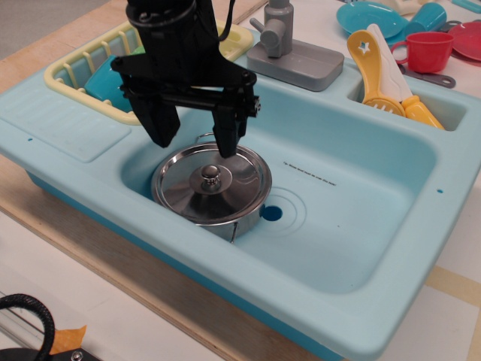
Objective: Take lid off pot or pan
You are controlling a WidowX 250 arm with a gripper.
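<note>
Lid not lifted yet: the black gripper hangs open above the pot, holding nothing.

From where I stand, the big light-blue plastic sink fills the middle of the scene, and in its left half sits the small shiny stainless-steel pot with the round steel lid flat on its rim, its small knob untouched. The 2 fingers are spread, 1 to the left of the lid's far edge and 1 over that edge, so I judge the descent, the grasp on the knob and the lift are all left to do. At the far left, a yellow dish rack holds something turquoise I can't identify. The small far-right compartment holds yellow and white utensils. Beyond it, a red cup stands on the table.
</note>
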